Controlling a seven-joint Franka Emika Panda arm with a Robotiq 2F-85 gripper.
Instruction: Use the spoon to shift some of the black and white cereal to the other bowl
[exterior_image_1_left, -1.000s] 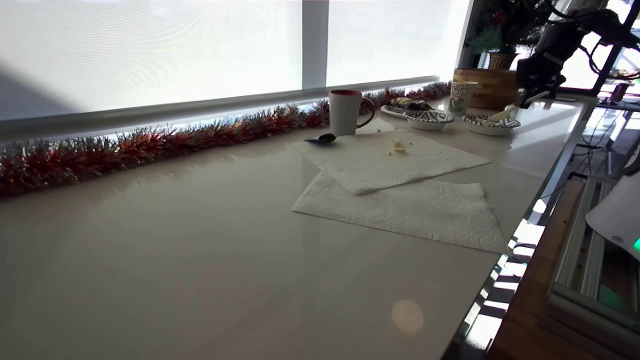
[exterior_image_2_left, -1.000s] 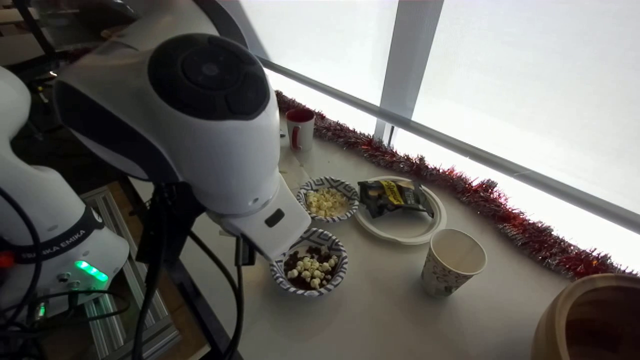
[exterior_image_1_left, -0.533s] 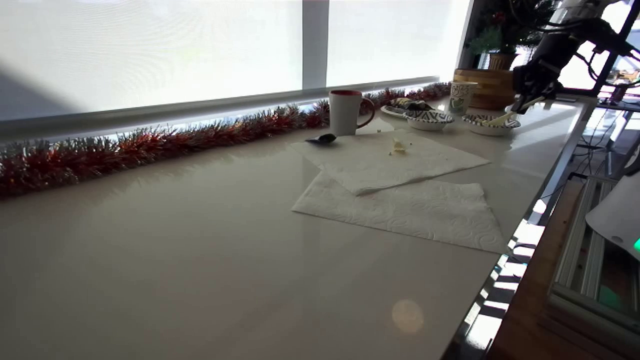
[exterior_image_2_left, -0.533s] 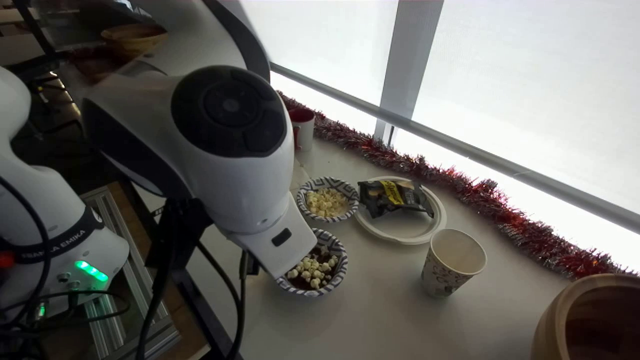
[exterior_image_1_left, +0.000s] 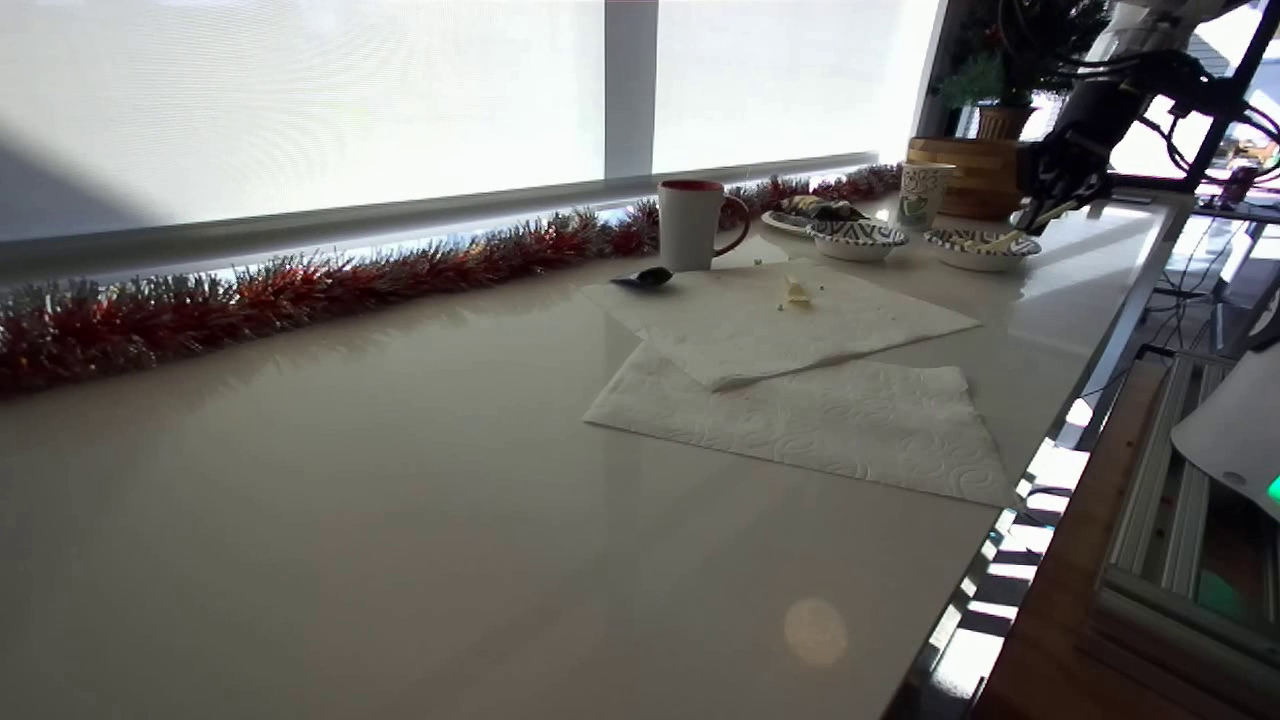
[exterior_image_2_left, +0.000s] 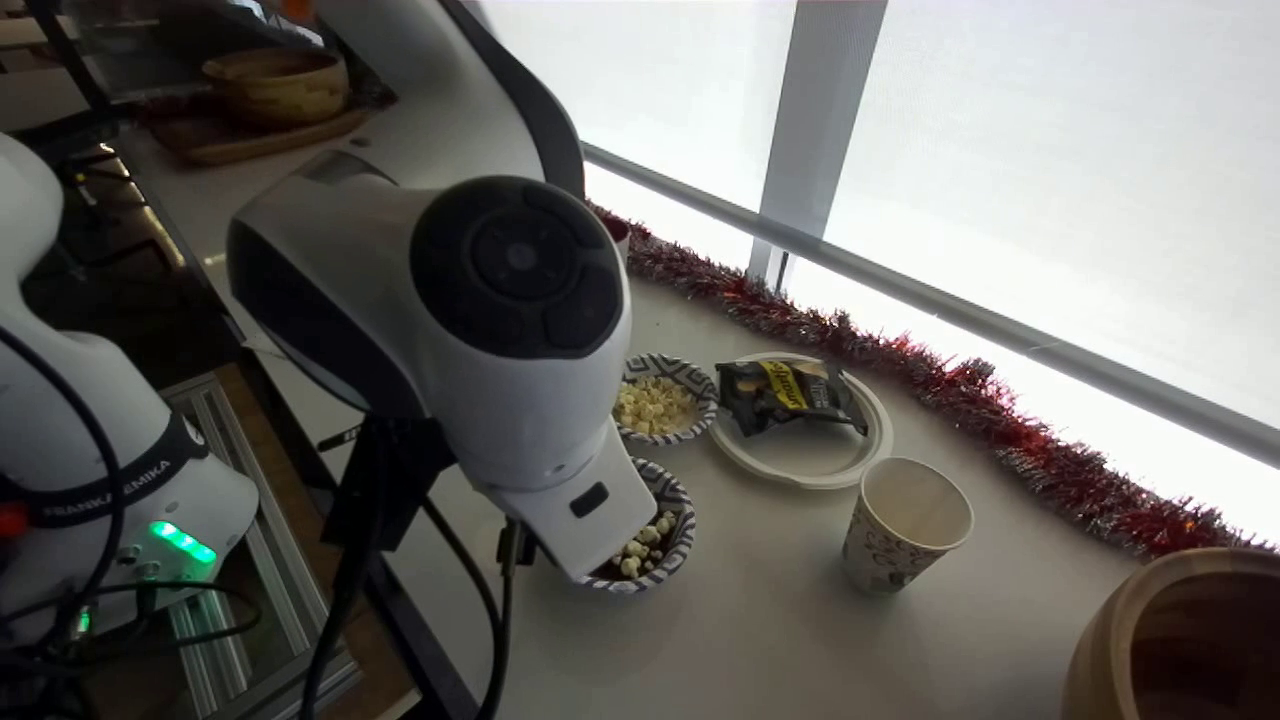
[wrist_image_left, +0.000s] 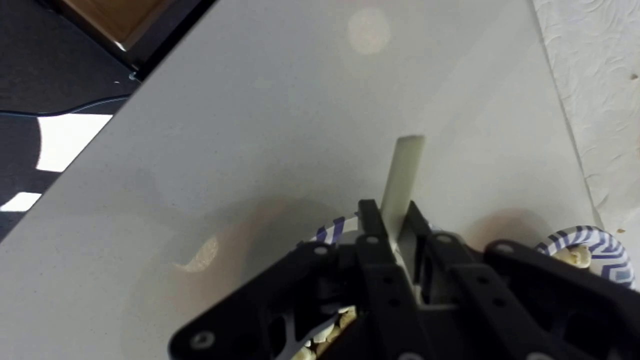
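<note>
Gripping spoon (wrist_image_left: 404, 170) by its handle, claw (wrist_image_left: 393, 215) pinched narrow on it. Spoon's far end at cereal bowl (exterior_image_2_left: 684, 525), white puffs (exterior_image_2_left: 631, 567) inside; can't tell if touching them. Other bowl (exterior_image_2_left: 704, 390), pale popcorn (exterior_image_2_left: 652, 404), just beside. Packet (exterior_image_2_left: 790, 393) on plate (exterior_image_2_left: 882, 430); paper cup (exterior_image_2_left: 905, 525) upright, near.

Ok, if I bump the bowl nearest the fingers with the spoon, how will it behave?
The bowl would probably slide before tipping, being low and wide on a glossy table. It looks like thin patterned paper, so it may flex under a hard push. The cereal lies loose inside, so a jolt could scatter some.
</note>
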